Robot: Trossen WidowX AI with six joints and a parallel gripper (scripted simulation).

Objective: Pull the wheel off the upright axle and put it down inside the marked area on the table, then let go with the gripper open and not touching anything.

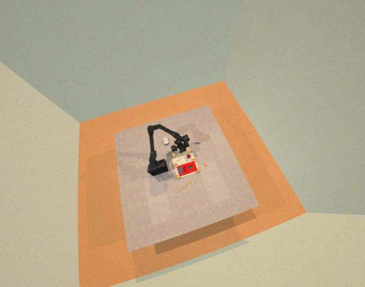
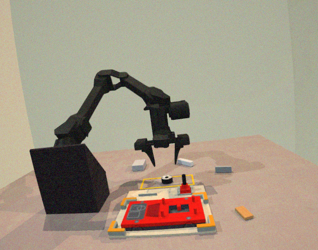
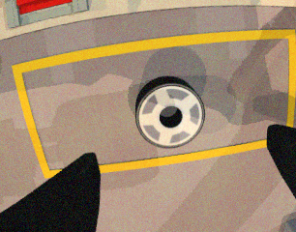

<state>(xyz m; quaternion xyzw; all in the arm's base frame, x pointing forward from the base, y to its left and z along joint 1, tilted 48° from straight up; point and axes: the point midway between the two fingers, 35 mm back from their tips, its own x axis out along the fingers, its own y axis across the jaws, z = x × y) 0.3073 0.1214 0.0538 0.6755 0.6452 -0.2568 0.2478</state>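
The wheel [image 2: 166, 179] [image 3: 170, 137], black with a pale spoked face, is off the axle, face up and apart from the fingers. In both near views it appears within the yellow outline [image 2: 193, 179] [image 3: 33, 121] of the marked area. Whether its underside touches the table cannot be told for sure. My gripper [image 2: 165, 165] [image 3: 186, 150] is open and empty, well above the table, with its fingertips wide apart. The upright black axle [image 2: 183, 178] stands bare on its red base. In the top view the wheel is too small or hidden.
A pale board [image 2: 210, 229] with orange corner pieces and a red block [image 2: 164, 223] lies beside the marked area, on the camera's side. White blocks [image 2: 138, 164] [image 2: 185, 162] and a grey block [image 2: 223, 169] lie behind. An orange block [image 2: 243, 212] lies right of the board.
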